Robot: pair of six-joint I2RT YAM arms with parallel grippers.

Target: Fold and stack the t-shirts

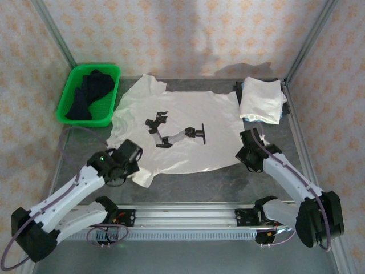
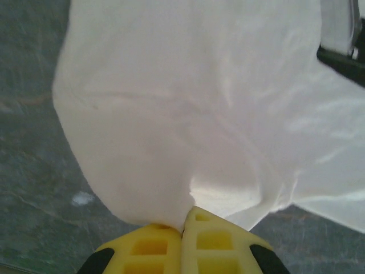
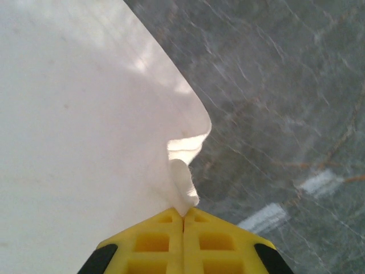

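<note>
Now left pincer (image 2: 185,221), right pincer (image 3: 183,213) clamp t-shirt (image 1: 194,108) hem, arms extended.

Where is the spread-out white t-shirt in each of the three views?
Top view: the t-shirt lies flat at the centre of the grey table.
Left wrist: upper area, edge pinched by the left gripper.
Right wrist: left side, corner pinched by the right gripper.
Shared landmark: the grey table beneath it.

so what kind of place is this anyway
Probably a robot test bench rather than a home: a grey table fenced by metal posts and patterned panels, two arms bolted to a rail at its near edge, and a white t-shirt spread out.
</note>
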